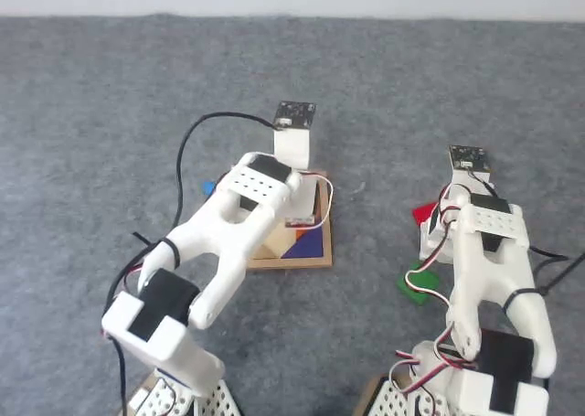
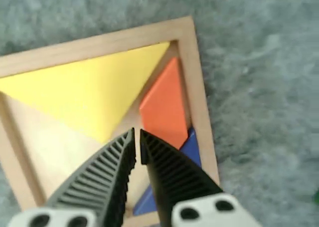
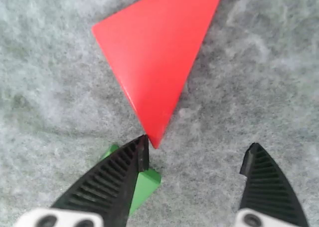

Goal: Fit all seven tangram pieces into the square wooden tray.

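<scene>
The left jaws are pressed almost together over the square wooden tray [image 2: 197,87], which holds a large yellow triangle [image 2: 94,92], an orange piece [image 2: 167,110] and a blue piece [image 2: 192,149]. Further right on the grey desk [image 1: 91,114], the right jaws are spread. One tip sits at the corner of a large red triangle [image 3: 159,57], over a small green piece [image 3: 144,184].
</scene>
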